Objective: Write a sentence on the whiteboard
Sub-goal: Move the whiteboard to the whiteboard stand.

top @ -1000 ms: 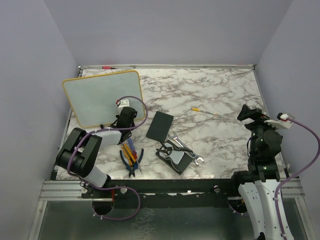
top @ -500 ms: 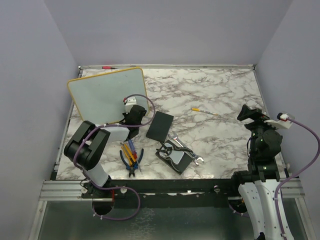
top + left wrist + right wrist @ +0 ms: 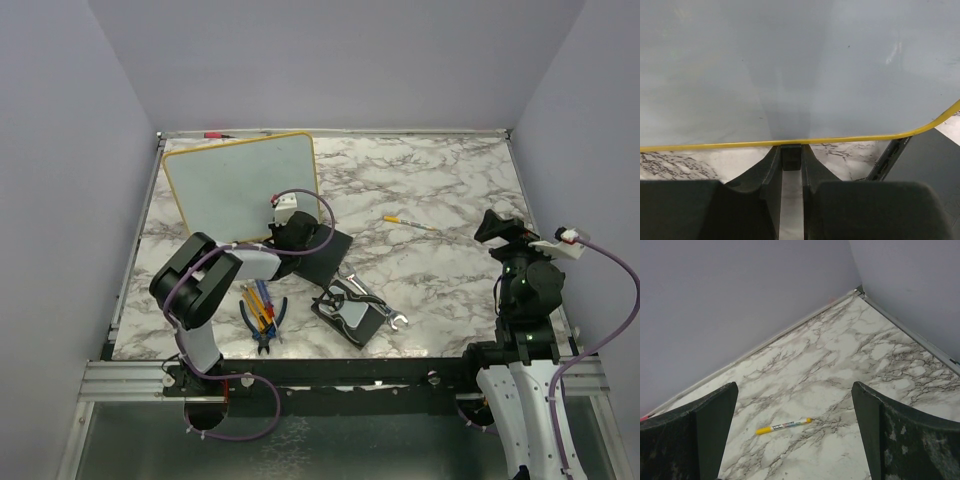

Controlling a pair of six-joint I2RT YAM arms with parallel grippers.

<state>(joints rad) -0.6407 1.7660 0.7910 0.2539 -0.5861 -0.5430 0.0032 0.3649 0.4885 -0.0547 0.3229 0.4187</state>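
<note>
The whiteboard takes up the far left of the surface; the black pad, pliers and wrenches crowd the near middle. The right half lies open around a yellow marker

Left arm: elbow folded low, forearm stretched out to the near right corner of the whiteboard. Left gripper nearly closed, jaws pinched on the board's lower frame edge; contact looks real, though it is partly hidden. Right arm: well right of the whiteboard, folded upright over its base. Right gripper gaping wide, holding nothing, pointed away from the base.
</note>
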